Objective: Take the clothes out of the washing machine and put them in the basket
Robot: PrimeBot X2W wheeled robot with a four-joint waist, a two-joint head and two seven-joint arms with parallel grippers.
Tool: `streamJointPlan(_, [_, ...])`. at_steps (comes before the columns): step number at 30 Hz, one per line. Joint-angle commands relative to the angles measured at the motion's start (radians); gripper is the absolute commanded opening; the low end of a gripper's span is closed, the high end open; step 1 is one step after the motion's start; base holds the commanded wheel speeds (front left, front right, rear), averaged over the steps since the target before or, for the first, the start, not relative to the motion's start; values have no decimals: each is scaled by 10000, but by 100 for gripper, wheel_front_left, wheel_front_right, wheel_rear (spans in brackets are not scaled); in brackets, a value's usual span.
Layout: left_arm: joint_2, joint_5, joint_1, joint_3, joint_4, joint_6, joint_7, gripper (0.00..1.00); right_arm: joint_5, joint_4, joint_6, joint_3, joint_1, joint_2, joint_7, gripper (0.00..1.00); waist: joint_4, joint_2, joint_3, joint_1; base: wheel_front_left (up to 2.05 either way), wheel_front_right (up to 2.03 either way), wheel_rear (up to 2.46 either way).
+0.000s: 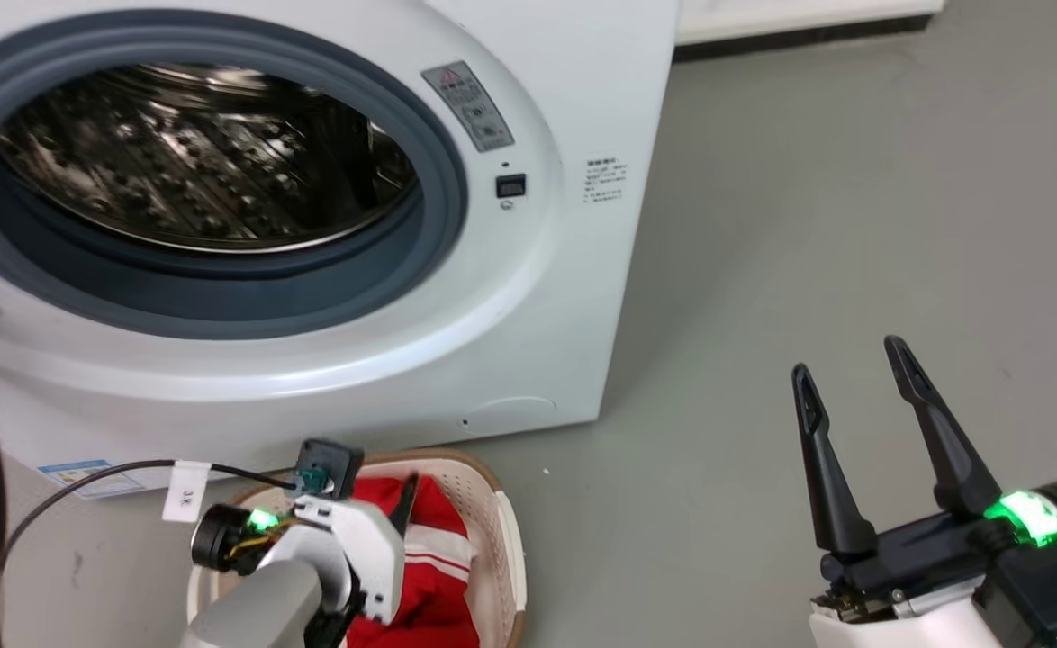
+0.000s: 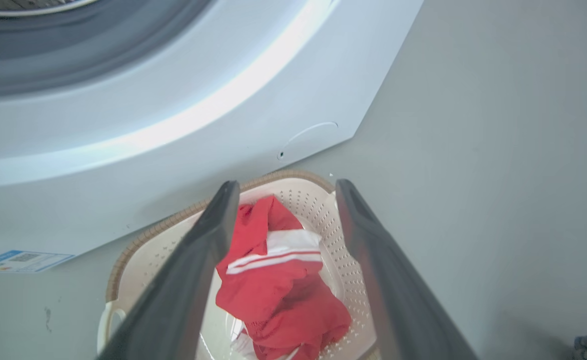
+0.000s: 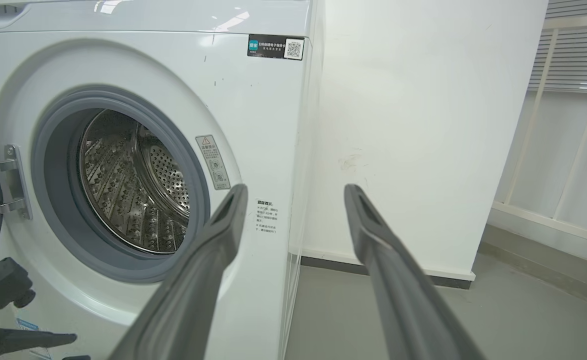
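Note:
The white washing machine stands with its door open, and its steel drum shows no fabric inside. On the floor in front of it sits the cream basket with the red, white-striped clothes lying in it. My left gripper hangs open just above the clothes in the basket, with nothing between its fingers. My right gripper stands open over bare floor to the machine's right, and in its wrist view it points at the machine's front right edge.
Grey floor stretches to the right of the machine. A white wall and a railing stand behind. The open door's hinge and dark rim are at the machine's left. A black cable runs to my left wrist.

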Motion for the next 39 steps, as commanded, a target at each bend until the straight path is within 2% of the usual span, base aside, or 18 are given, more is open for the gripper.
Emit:
streamJointPlan(1, [205,346,300,414,-544,305,-45,100,-58,42,-3,-40,181,3,-21,100,240,0,-300,2,0,0,0])
streamJointPlan(5, [695,1857,1286,2164,-2873,1381,-38,100,-103,72,-3,-122,374,3,-23,100,444,0,-638,2,0,0,0])
streamJointPlan(9, [947,3377,2558,3767,-4955,2165,-43,100,-156,102,-3,-203,583,3,-23,100,665,0,-951,2,0,0,0])
streamJointPlan(14, [811,4975,4070,5683,-7186,2815,-42,100,-173,166,-3,-310,794,3,-23,100,877,0,-1261,2,0,0,0])
streamJointPlan(19, [374,6229,5343,7338,-8750,3107,-43,100,-90,261,-3,-492,901,2,-23,100,1001,0,-1385,2,0,0,0])
streamJointPlan(27, [-781,7629,6773,9483,-10446,2784,-43,100,156,534,-3,-841,1091,2,-21,100,1177,0,-1485,2,0,0,0])
streamJointPlan(32, [-1444,8144,7373,10335,-10873,2244,-43,100,309,757,-3,-914,1201,2,-23,100,1265,0,-1542,2,0,0,0])
streamJointPlan(39, [-1993,8650,7772,10969,-10442,1407,-44,100,489,1134,-3,-937,1368,2,-23,100,1354,0,-1620,2,0,0,0])
